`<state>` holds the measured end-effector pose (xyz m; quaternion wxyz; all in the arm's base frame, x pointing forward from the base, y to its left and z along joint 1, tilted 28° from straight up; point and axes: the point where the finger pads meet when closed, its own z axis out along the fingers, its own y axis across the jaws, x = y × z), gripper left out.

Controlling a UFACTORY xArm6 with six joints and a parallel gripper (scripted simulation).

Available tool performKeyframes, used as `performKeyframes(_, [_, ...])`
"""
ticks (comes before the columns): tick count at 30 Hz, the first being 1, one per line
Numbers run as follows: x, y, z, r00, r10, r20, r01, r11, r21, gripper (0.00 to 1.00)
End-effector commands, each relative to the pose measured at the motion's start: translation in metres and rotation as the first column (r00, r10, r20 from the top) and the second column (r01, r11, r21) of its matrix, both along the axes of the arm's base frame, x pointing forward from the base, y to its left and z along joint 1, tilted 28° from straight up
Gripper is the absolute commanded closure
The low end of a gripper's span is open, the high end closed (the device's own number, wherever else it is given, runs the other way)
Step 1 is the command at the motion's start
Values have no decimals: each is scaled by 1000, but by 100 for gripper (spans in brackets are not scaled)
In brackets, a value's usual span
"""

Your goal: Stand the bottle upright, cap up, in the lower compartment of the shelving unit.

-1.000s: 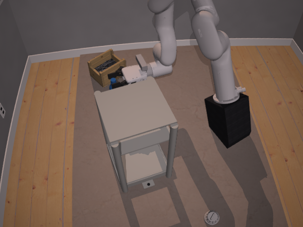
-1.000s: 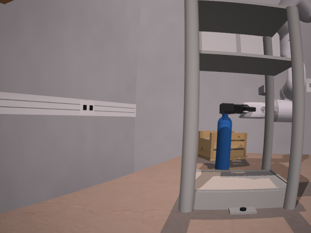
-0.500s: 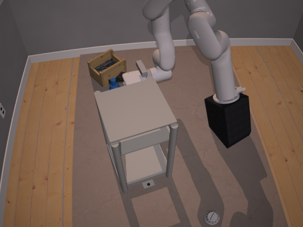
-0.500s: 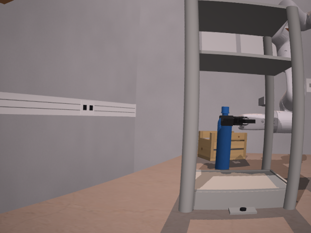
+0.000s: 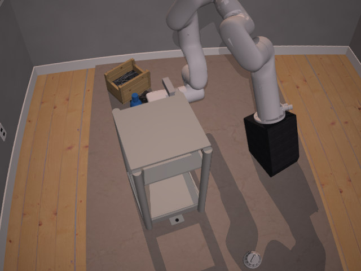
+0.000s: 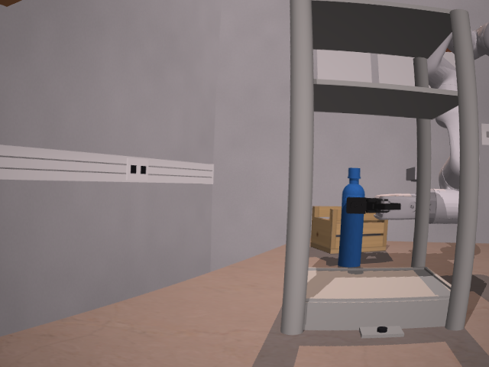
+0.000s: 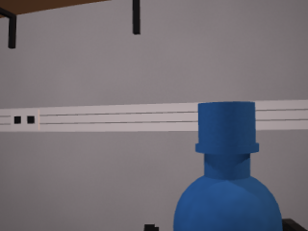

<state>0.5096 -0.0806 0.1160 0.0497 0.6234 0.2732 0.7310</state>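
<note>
The blue bottle [image 5: 135, 99] stands upright, cap up, on the floor behind the grey shelving unit [image 5: 161, 136], outside it. In the exterior view the bottle [image 6: 351, 225] shows through the unit's frame, beyond the lower compartment [image 6: 375, 286] and its front lip [image 6: 375, 312]. My gripper [image 6: 355, 205] is level, reaching in from the right at the bottle's upper body just below the shoulder. Its fingers are open, one on each side of the bottle. The wrist view shows the cap and shoulder of the bottle [image 7: 227, 188] close up, with the fingertips at the bottom edge.
A wooden crate [image 5: 127, 80] holding dark items sits just behind the bottle. The arm's black pedestal [image 5: 272, 143] stands to the right of the unit. A small grey plate with a black button [image 5: 176, 219] lies in front of the unit, and a white dial [image 5: 252, 258] lies further forward.
</note>
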Motion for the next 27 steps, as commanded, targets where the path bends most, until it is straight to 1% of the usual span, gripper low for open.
performKeyframes(1, [2,-3,-7,1000,1,3,-1,1000,-1,30])
performKeyframes(15, [5,-9,-18,1000,1,3,-1,1000,-1,30])
performKeyframes(27, [6,-10,-21,1000,1,3,-1,1000,-1,30])
